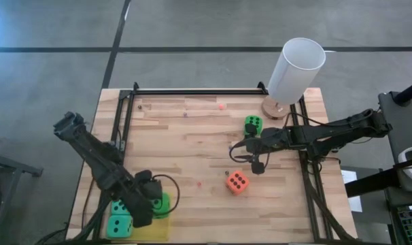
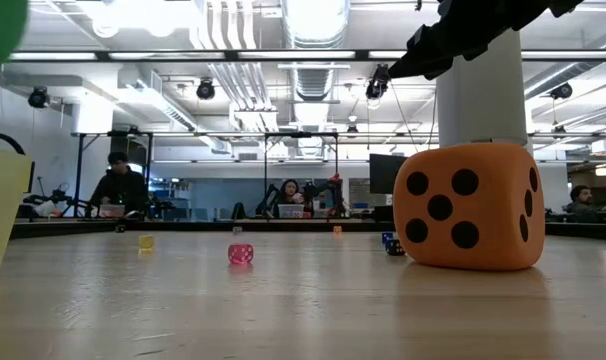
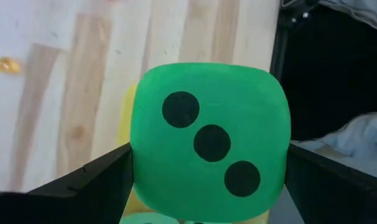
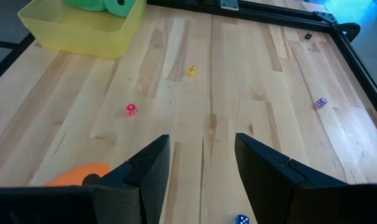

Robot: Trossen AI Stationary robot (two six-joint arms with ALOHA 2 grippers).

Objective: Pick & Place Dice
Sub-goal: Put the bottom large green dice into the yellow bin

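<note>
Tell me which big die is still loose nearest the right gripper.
The orange-red die, lying on bare wood just beside the open right gripper. The green die near the white cylinder lies slightly farther; the others are at the yellow tray.

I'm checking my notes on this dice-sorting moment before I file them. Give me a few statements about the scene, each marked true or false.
1. The left gripper holds a green die between its fingers. True.
2. The right gripper is shut on the orange-red die. False: it is open and empty, and that die lies on the table.
3. A second green die lies near the white cylinder. True.
4. The yellow tray sits by the white cylinder. False: it is at the opposite corner, under the left gripper.
</note>
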